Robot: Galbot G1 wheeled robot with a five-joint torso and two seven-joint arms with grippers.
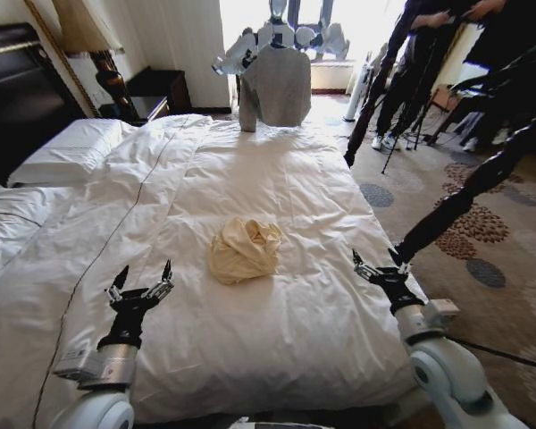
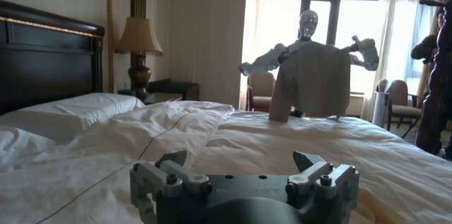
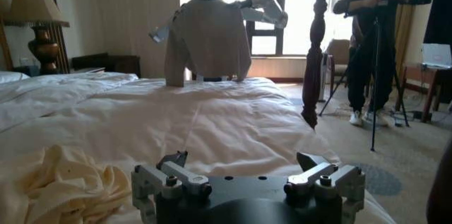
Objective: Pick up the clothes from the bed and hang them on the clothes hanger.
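**Soft bundle mid-bed, both claws spread and waiting**

Your target, the pale-yellow garment (image 1: 244,250), lies crumpled in a loose heap near the middle of the bed (image 1: 277,170), resting on the white duvet between your two arms. The left claw (image 1: 141,288) hovers low over the duvet to the garment's left, fingers spread and holding nothing. The right claw (image 1: 377,268) sits at the bed's right edge, also spread and empty; in its wrist view the yellow folds (image 3: 63,187) lie just beside it.

Expect the cloth to be light, limp and wrinkly. It will sag and unfold as you lift, and it offers no firm edge. Its collar and shoulders are buried in the heap, so you cannot tell yet where they are. A raised fold on top of the pile looks like the safest first pinch; go too deep and you risk catching the duvet with it.

At the bed's far end another robot (image 1: 277,36) holds up a grey garment (image 1: 277,88); leave that one alone.
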